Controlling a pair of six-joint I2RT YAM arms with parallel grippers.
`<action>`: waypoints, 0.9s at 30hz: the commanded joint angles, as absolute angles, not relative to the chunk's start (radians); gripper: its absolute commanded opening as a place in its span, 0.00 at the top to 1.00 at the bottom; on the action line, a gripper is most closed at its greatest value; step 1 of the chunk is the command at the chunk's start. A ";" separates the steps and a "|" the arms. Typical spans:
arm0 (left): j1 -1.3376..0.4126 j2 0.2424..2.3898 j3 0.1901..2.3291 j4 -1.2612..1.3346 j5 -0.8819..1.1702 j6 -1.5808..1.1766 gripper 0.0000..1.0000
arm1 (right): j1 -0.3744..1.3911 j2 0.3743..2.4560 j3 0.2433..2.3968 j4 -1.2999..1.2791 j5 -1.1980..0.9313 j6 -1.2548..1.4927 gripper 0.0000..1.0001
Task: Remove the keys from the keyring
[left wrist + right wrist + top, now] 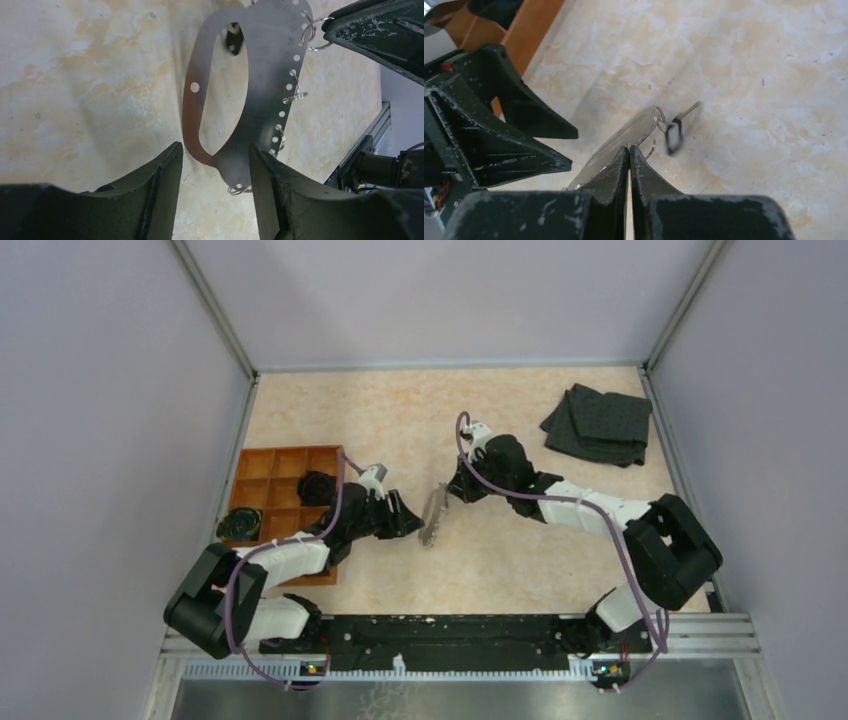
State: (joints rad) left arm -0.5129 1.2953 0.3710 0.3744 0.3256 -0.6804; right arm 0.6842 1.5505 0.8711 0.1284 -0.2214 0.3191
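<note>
The keyring (433, 516) is a thin grey metal oval plate with a hollow middle, held tilted up off the table between both grippers. In the left wrist view the keyring (265, 75) has holes and small wire rings along one edge. My left gripper (215, 150) is open, and its fingers flank the plate's lower end. My right gripper (629, 149) is shut on a small wire ring (315, 36) at the plate's upper edge. One small dark key (673, 134) hangs blurred just past its tips. In the top view the left gripper (410, 518) and right gripper (452, 490) face each other.
An orange compartment tray (290, 465) with black lumps (315, 486) stands at the left, behind my left arm. A dark folded cloth (600, 425) lies at the back right. A metal rail (440, 630) runs along the near edge.
</note>
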 commanded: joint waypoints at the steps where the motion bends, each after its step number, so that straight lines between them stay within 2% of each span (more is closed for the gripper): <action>1: -0.501 1.219 0.347 0.481 0.343 -0.649 0.41 | 0.689 1.459 0.838 0.205 -0.291 0.323 1.00; 8: -0.499 1.118 0.341 0.532 0.393 -0.628 0.36 | 0.717 1.346 0.829 0.179 -0.321 0.291 1.00; 18: -0.500 0.941 0.404 0.431 0.408 -0.584 0.33 | 0.778 1.122 0.900 0.029 -0.344 0.148 1.00; 24: -0.500 0.896 0.466 0.461 0.558 -0.581 0.32 | 0.796 0.984 0.928 0.021 -0.487 0.103 1.00; 27: -0.499 0.895 0.481 0.533 0.684 -0.632 0.27 | 0.799 0.918 0.942 0.038 -0.563 0.104 1.00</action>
